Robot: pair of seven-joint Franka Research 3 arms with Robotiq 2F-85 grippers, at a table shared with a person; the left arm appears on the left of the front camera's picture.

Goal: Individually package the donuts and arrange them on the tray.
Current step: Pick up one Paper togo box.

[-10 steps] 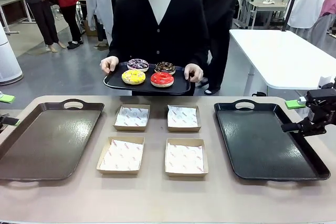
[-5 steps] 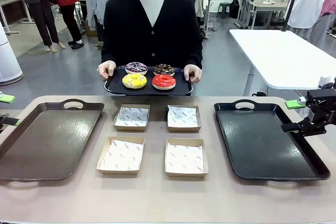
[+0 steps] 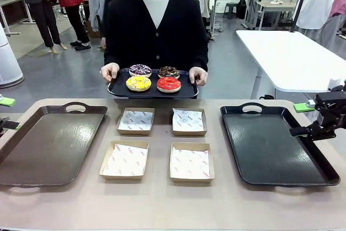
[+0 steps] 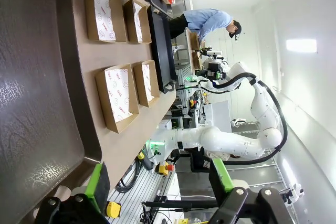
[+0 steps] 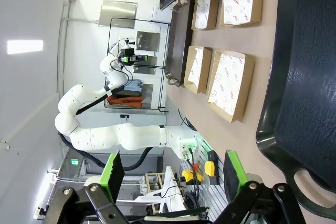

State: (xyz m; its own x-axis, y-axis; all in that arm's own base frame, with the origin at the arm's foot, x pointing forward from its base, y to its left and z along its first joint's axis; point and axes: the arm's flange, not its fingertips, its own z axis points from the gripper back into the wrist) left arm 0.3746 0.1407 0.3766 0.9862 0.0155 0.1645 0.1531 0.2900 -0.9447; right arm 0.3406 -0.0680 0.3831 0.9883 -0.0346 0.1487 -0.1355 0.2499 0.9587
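The person has steadied the serving tray (image 3: 114, 88) of donuts (image 3: 168, 83) at upper centre, so I wait with left gripper (image 4: 157, 179) and right gripper (image 5: 173, 174) both spread, empty.

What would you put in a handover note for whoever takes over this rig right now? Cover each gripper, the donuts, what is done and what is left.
Left gripper: open, empty, by the brown tray.
Right gripper: open, empty, beside the black tray.
Donuts: red donut, yellow donut, dark chocolate donut and sprinkled donut sit on a small tray that the person's hands hold at the far side.
Cardboard boxes: four, lined, empty, mid-table.
Done: nothing packaged.
Left: box each donut, then arrange them on a tray.
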